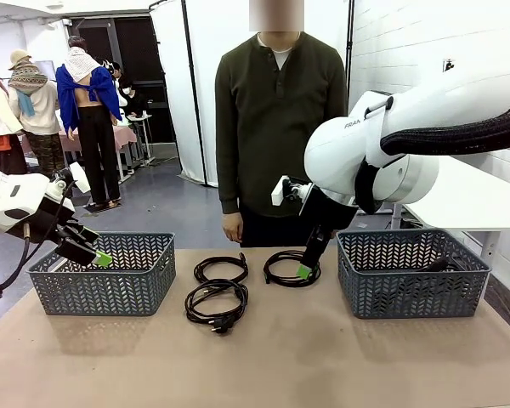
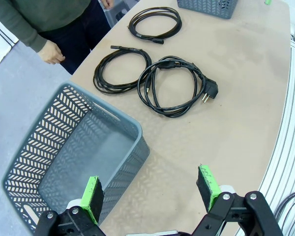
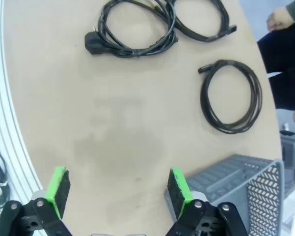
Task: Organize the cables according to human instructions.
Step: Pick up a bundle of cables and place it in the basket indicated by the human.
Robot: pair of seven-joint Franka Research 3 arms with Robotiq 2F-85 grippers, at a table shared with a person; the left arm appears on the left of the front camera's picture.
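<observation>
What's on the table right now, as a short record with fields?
cables: left coil, near coil with plug, right coil, all on the table
baskets: left basket, right basket
left gripper: open, over left basket's rim
right gripper: open, above table beside right basket
person's hand: hanging at far edge

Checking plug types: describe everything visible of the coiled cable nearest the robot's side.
The cable is a thin black cord in a loose multi-loop coil, lying flat on the tan table. A chunky black plug with metal pins sticks out at its near edge. Its far edge seems to touch the neighbouring coil; nothing grips it.
</observation>
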